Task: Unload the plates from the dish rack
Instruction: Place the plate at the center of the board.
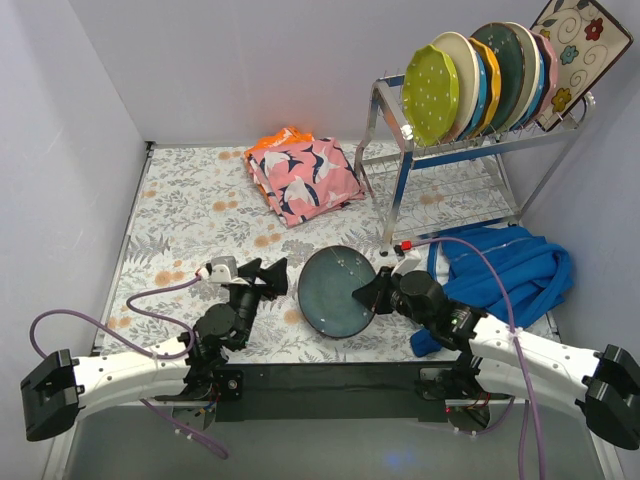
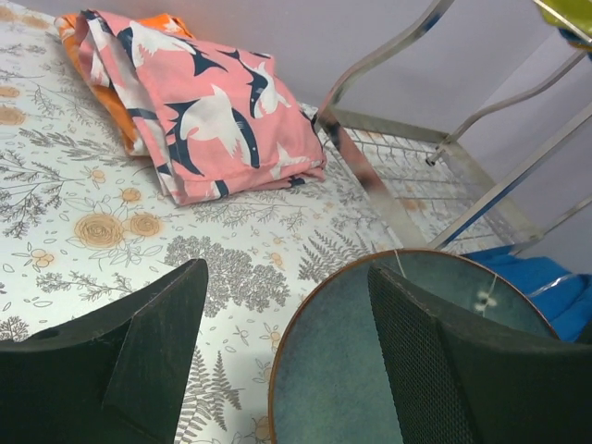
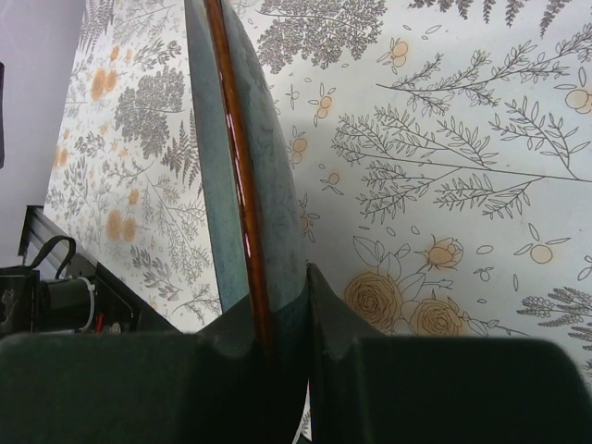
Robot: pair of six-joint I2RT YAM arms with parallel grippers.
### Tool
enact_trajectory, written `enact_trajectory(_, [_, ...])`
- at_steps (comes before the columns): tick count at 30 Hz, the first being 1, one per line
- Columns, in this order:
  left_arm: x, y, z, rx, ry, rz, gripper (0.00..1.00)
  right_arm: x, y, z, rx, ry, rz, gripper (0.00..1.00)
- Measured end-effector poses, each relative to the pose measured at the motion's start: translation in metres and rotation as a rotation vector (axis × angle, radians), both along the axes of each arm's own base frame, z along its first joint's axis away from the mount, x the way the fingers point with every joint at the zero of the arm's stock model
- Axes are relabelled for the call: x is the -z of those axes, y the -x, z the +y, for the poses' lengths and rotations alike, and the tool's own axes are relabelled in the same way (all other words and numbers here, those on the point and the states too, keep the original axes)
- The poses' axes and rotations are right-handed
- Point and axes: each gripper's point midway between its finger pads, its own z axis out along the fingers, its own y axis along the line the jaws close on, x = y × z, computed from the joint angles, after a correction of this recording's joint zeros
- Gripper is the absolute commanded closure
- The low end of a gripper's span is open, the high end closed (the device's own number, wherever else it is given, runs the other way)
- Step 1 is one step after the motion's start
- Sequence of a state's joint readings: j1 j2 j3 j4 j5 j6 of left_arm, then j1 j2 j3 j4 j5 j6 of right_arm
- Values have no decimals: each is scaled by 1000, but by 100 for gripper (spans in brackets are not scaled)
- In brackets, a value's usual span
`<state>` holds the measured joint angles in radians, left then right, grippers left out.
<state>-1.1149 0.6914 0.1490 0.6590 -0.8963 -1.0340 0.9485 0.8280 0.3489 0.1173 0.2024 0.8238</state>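
Right end effector (image 1: 372,291) is pinched narrow on the right rim of the dark teal plate (image 1: 335,291); its wrist view shows the brown rim edge-on, running straight down between the two fingers. That is a sound grip for a thin, stiff disc, because it leaves the whole face free. The plate sits low over the patterned desk (image 1: 170,220), between the two arms and close to the dish rack (image 1: 403,190). From above its face looks nearly flat. Whether its underside touches the desk cannot be told from these views. Left end effector (image 1: 268,276) stands wide and holds nothing, just beside the plate's left rim, and in its own wrist view the plate fills the lower right next to one finger. It looks placed to steady or receive the plate, though that is only a guess. Up on the rack's top tier the other plates stand on edge between the prongs: a lime dotted plate (image 1: 430,95) in front, several round ones packed behind it, and a square floral plate (image 1: 575,50) at the back. Most of the unloading therefore remains. The open desk in front is the sensible drop spot, since a pink bird-print cloth (image 1: 303,176) lies at the far side and a blue garment (image 1: 515,268) lies under the rack's right.
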Motion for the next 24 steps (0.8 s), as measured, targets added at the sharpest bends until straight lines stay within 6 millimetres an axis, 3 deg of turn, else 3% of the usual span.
enact_trajectory(7, [-7,3,-3,37,26,-37,32,7,-15,9,49,-47,56,99])
enact_trajectory(12, [-9,2,-2,24,36,-47,32,7,-41,15,129,-165,78,99])
enact_trajectory(24, [4,-1,-5,15,-15,-21,32,29,-77,27,274,-293,147,99])
